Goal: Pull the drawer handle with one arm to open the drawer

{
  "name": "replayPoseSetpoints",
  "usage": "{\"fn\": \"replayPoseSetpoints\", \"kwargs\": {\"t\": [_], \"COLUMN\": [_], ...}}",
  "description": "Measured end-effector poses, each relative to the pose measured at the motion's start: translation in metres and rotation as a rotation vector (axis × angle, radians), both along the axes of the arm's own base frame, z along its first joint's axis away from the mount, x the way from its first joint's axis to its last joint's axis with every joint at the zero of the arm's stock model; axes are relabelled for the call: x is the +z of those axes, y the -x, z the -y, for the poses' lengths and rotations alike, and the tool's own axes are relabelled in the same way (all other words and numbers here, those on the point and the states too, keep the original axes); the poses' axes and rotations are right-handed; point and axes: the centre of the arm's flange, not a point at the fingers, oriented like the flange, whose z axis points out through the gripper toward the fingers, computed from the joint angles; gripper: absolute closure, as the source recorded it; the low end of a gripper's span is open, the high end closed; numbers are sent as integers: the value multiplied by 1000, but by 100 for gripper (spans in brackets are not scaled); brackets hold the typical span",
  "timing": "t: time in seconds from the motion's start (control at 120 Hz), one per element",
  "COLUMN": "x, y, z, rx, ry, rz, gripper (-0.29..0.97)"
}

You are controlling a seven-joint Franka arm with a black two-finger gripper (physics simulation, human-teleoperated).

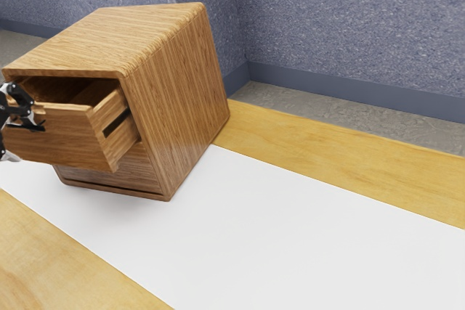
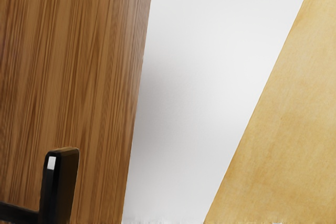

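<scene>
So here's where we're at: the drawer (image 1: pixel 80 132) is the top one in the wooden cabinet (image 1: pixel 167 70), upper left of the exterior frame, and it's sticking partway out of its slot. You can see into the open box behind its front panel. We'd call the job well underway but not done, since there looks to be more travel left.

Our gripper (image 1: pixel 20 112) is right at the left edge of that frame, up against the drawer's front face. That makes sense, because the handle should be on that face, which is in view of the exterior camera. Whether the jaws are actually clamped on the handle or just parked next to it, we honestly can't tell from this angle.

In the wrist view there's a big wood-grain panel (image 2: pixel 68 77) right beside the gripper (image 2: pixel 58 187). We're guessing it's the drawer front, but it could be the cabinet side. Beyond it are the white sheet (image 2: pixel 210 77) and the table (image 2: pixel 283 156).

The cabinet sits on that white sheet (image 1: pixel 290 230) with nothing pinning it down, as far as we can see. So our worry is that pulling at an angle drags or tips the whole box instead of sliding the drawer. A straight pull along the drawer's own line, out toward the left of the frame, seems like the way to go.
</scene>
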Motion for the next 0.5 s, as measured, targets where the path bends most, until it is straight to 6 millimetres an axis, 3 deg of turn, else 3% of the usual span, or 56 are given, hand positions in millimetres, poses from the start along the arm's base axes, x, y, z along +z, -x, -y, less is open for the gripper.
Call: {"fn": "replayPoseSetpoints", "kwargs": {"t": [0.042, 0.4, 0.5], "x": [1, -4, 14], "y": [4, 42, 63], "z": [1, 11, 19], "rx": [1, 2, 1], "ry": [-3, 5, -12], "rz": [-5, -32, 1], "gripper": [35, 9, 8]}}
